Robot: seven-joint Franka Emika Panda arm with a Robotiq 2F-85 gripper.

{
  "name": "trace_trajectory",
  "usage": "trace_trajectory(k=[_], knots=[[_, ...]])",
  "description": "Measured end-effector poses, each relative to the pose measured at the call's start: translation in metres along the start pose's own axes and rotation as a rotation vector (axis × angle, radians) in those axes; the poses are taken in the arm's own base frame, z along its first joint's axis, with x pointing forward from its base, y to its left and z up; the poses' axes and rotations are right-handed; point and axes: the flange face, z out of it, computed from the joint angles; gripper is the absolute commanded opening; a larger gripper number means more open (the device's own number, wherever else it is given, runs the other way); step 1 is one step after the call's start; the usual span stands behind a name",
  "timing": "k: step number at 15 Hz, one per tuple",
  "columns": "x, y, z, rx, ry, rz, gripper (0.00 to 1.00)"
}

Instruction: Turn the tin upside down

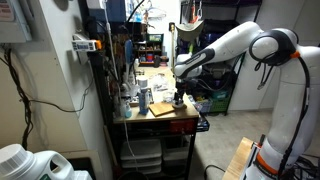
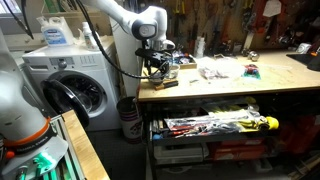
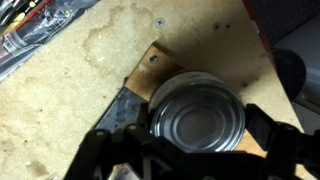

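The tin is a low round silvery tin with concentric rings on its upward face. It rests on a small wooden board on the workbench. In the wrist view my gripper straddles it from above, with one black finger against its left rim and the other against its right rim. The jaws stand wide and touch the tin on both sides. In both exterior views the gripper hangs low over the board at the bench's end, and the tin itself shows as a small grey disc right under it.
A wooden workbench carries clutter further along. A crinkled plastic sheet lies in the open drawer below the bench's edge, and a dark round object stands near the red edge. A washing machine stands next to the bench, with shelving behind it.
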Motion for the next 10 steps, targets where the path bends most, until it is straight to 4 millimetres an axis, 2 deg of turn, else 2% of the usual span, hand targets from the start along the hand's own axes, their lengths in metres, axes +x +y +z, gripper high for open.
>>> trace_trajectory(k=[3, 6, 8, 10], knots=[[-0.007, -0.01, -0.023, 0.017, -0.024, -0.01, 0.69], [-0.017, -0.017, -0.06, 0.018, -0.02, -0.014, 0.69], [-0.019, -0.017, -0.088, -0.003, 0.02, -0.015, 0.69], [-0.016, -0.012, -0.108, -0.025, 0.055, -0.011, 0.69]])
